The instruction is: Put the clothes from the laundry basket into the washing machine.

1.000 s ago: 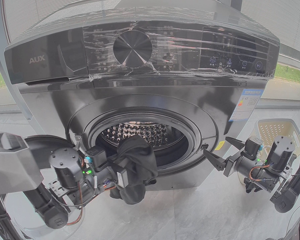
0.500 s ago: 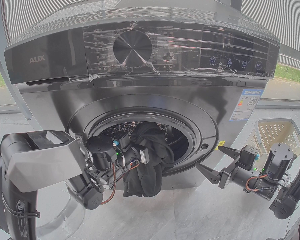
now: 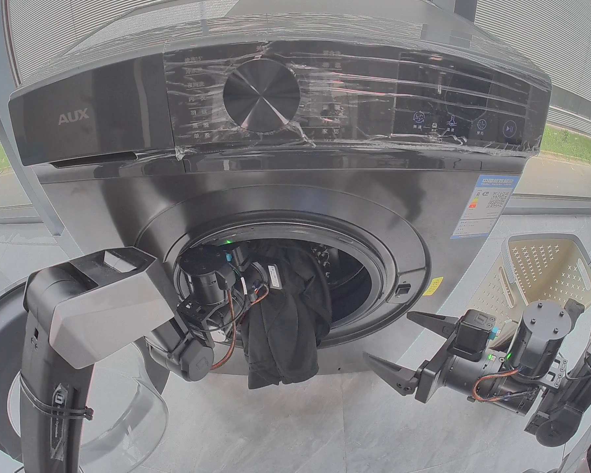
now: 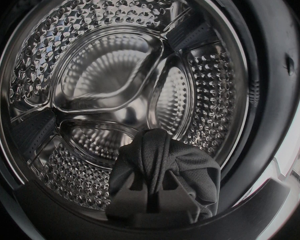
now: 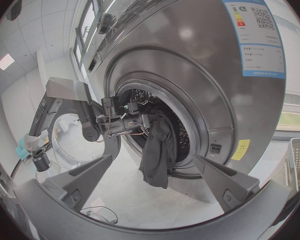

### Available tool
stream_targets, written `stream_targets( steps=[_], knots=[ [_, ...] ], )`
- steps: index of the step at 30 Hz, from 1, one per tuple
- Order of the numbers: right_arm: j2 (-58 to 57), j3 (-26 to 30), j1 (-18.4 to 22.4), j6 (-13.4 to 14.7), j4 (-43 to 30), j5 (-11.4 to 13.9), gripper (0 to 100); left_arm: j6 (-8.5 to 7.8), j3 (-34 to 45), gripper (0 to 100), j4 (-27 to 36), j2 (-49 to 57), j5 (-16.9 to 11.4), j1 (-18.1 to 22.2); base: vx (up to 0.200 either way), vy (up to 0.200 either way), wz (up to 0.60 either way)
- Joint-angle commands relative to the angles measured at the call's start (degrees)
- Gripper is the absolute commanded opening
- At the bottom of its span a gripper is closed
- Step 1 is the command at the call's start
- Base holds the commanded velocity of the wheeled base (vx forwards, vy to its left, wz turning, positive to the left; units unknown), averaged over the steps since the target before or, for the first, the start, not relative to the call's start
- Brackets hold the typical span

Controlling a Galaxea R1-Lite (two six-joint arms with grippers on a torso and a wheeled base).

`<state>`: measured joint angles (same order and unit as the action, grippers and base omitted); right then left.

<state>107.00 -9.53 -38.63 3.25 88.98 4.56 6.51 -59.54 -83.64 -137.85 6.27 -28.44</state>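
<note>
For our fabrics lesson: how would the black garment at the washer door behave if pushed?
Probably floppy: the black garment droops over the washing machine rim. Likely to bunch, not slide: it sits crumpled before the drum. Perhaps light: the fabric looks thin.

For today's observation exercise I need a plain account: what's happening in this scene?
The left gripper holds a black garment at the open doorway of the washing machine. The garment's bunched top is just inside the drum, while the rest hangs down outside over the door rim. The right gripper, open and carrying nothing, hovers low in front of the machine, near the laundry basket on the floor.
</note>
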Motion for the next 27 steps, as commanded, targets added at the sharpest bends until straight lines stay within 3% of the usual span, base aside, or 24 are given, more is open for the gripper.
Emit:
stream_targets(
  steps=[1, 9, 16, 20, 23, 27],
  knots=[
    [1.0, -0.2, -1.4, 0.7, 0.2, -0.1, 100, 0.08, -5.3, 0, 0.9, -1.5, 0.3, 1.7, 0.000, 0.000, 0.00],
    [1.3, 0.0, -3.8, 0.8, 0.3, -0.3, 100, 0.17, -15.3, 0, 7.0, -5.3, 2.0, 2.0, 0.000, 0.000, 0.00],
    [1.3, 0.0, -3.6, 0.8, 0.3, -0.2, 100, 0.26, -25.6, 0, 11.4, -10.9, 3.4, 2.8, 0.000, 0.000, 0.00],
    [1.4, 0.0, -3.6, 0.8, 0.3, -0.2, 100, 0.43, -26.1, 0, 11.3, -11.9, 3.3, 2.3, 0.000, 0.000, 0.00],
    [1.4, 0.0, -3.3, 0.8, 0.3, -0.1, 100, 2.19, -25.2, 0, 11.1, -11.9, 3.4, 1.1, 0.000, 0.000, 0.00],
    [1.4, 0.0, -3.2, 0.8, 0.3, -0.1, 100, 2.28, -25.1, 0, 11.0, -11.7, 3.5, 0.5, 0.000, 0.000, 0.00]
  ],
)
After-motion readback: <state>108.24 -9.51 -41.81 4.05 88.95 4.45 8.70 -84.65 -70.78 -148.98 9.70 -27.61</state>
